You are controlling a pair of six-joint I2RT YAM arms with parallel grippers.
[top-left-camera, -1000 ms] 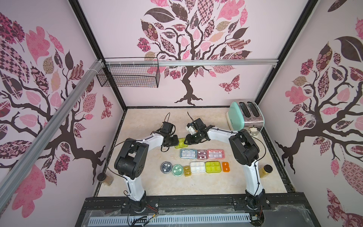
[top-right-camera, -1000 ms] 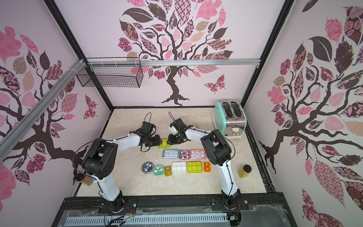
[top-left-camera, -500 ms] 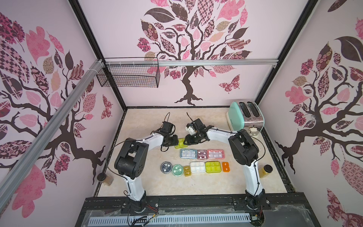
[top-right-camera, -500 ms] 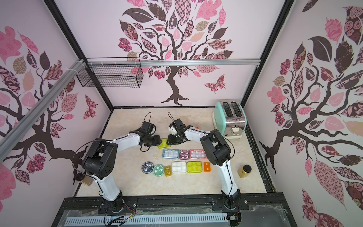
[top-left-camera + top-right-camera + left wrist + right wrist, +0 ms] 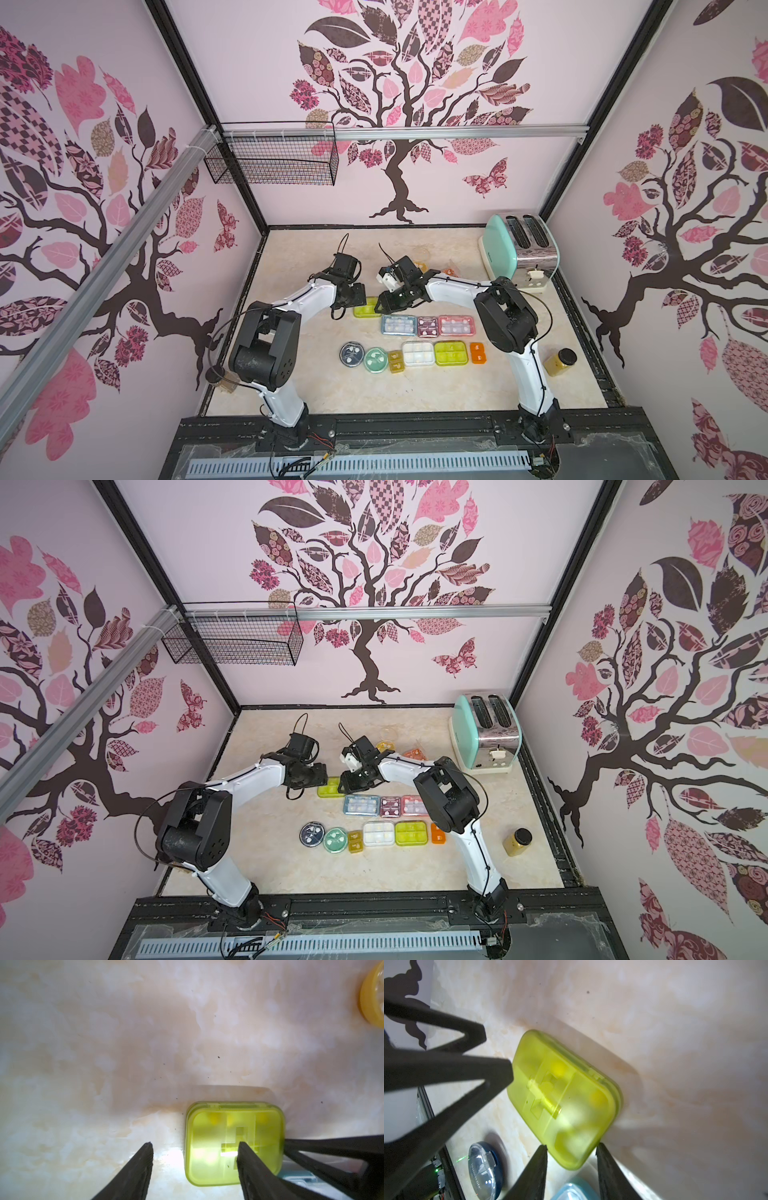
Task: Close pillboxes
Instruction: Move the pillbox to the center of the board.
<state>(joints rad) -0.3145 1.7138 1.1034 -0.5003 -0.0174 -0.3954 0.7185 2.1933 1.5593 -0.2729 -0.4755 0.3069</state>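
Here, lime pillbox (image 5: 366, 310): in both top views it lies flat, lid up, near the middle of the surface (image 5: 415, 399), on the blue pillbox's (image 5: 399, 325) far-edge side, between both arms' tips.
Left pincer (image 5: 194, 1145): left wrist view, wide; one fingertip (image 5: 242, 1147) over the lime lid, the other over bare surface.
Right pincer (image 5: 571, 1145): right wrist view, narrow, tips apart at the lime pillbox's end.

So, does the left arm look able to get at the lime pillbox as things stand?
Probably yes: the left gripper is open right at the lime pillbox, one finger over its lid. The right gripper sits at the other end, not blocking.
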